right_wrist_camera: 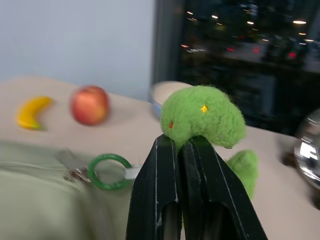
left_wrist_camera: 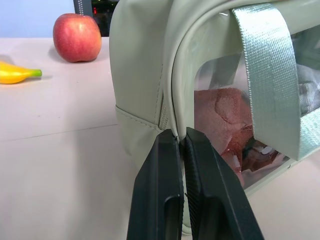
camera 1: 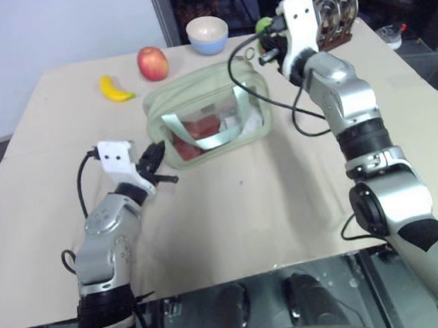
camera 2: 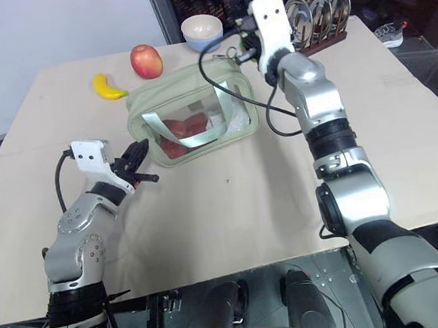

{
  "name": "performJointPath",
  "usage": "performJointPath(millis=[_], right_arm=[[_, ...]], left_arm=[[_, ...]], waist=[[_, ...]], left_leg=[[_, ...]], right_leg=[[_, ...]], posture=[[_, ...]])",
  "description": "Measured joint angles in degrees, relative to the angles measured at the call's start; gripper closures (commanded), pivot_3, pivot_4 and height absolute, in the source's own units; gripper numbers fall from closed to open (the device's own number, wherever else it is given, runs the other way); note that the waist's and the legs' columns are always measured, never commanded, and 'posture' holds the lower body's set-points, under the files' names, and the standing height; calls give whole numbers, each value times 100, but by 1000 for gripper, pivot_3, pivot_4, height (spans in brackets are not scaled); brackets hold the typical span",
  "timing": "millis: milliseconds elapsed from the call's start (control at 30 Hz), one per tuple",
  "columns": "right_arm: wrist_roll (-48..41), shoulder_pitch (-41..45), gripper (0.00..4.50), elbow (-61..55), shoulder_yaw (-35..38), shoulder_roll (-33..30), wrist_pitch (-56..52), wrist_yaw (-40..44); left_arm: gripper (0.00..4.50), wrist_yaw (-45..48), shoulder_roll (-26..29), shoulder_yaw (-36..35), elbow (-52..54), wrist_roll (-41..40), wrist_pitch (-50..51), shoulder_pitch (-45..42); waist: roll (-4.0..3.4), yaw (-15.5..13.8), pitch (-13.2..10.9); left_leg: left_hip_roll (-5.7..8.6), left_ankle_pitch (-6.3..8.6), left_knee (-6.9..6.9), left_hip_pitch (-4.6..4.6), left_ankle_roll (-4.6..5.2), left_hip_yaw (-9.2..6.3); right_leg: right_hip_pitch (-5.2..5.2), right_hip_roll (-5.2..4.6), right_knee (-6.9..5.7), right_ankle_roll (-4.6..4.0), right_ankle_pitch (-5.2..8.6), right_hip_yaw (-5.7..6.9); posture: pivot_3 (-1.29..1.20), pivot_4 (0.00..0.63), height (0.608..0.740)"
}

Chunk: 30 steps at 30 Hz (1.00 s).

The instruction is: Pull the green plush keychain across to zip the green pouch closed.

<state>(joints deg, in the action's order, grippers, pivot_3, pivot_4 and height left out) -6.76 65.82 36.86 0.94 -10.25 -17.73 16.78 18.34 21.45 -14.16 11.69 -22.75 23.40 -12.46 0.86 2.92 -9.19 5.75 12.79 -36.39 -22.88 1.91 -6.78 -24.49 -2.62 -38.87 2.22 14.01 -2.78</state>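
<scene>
Bright, even light washes over the beige table (camera 1: 231, 209) in the head views, and shadows fall soft and short under the green pouch (camera 1: 206, 115). The upper right of the frame stays dark, dotted with small glowing lamps. The pouch's clear window picks up pale glare. In the right wrist view the apple (right_wrist_camera: 89, 104) and banana (right_wrist_camera: 31, 113) smear into blur at mid-left, while the green plush keychain (right_wrist_camera: 202, 117) holds fairly crisp.
</scene>
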Motion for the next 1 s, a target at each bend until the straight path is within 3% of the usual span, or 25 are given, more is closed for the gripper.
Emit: performJointPath(millis=[133, 233, 400, 600, 700, 867, 1000], right_arm=[[142, -580, 4447, 432, -58, 6, 300, -134], [678, -969, 4447, 650, -573, -40, 1021, -259], [1279, -1101, 4447, 1128, -994, -89, 1825, -612], [581, -965, 4447, 982, -363, -43, 1814, -530], [219, -874, 4447, 329, -61, -282, 1686, -231], [-185, -462, 4447, -622, -41, -378, 1016, 170], [-125, -435, 4447, -653, -74, -507, 800, 195]], left_arm=[[4500, -12, -38, 2, -5, -2, 38, -59], [4500, -12, -64, 3, 11, -20, 103, -63], [4500, -12, -70, 4, 12, -64, 191, -46], [4500, -13, -21, 4, 40, -75, 220, -3], [4500, -54, 165, 0, 71, 61, 135, 102], [4500, -98, 172, 18, 43, 168, 85, 128], [4500, -98, 171, 67, 39, 176, 17, 115]], waist=[[-1, 16, 0], [-1, 27, 9], [-2, 48, 10], [-3, 47, 9], [-10, 50, 5], [-10, 27, 4], [-10, -81, 4]], left_leg=[[-2, 0, 1, 2, 0, 3], [-2, 0, 0, 11, 0, 4], [-4, 7, 1, 73, 11, 3], [-6, 14, 3, 97, 23, -3], [-6, 14, 6, 81, 22, -2], [-8, 13, 6, 46, 20, -16], [-3, 2, 3, 18, 2, -18]], right_leg=[[-1, 3, -4, 0, 0, -3], [5, 4, -5, 0, 0, -4], [66, 7, 0, 0, 0, -4], [93, 10, 2, 0, 1, 0], [74, 9, 4, 0, 1, -3], [46, 7, 11, -1, 0, 12], [30, -1, 19, -1, 0, 17]], posture=[[0, 150, 740], [0, 150, 740], [0, 150, 740], [0, 150, 740], [0, 150, 740], [0, 150, 740], [0, 150, 740]])
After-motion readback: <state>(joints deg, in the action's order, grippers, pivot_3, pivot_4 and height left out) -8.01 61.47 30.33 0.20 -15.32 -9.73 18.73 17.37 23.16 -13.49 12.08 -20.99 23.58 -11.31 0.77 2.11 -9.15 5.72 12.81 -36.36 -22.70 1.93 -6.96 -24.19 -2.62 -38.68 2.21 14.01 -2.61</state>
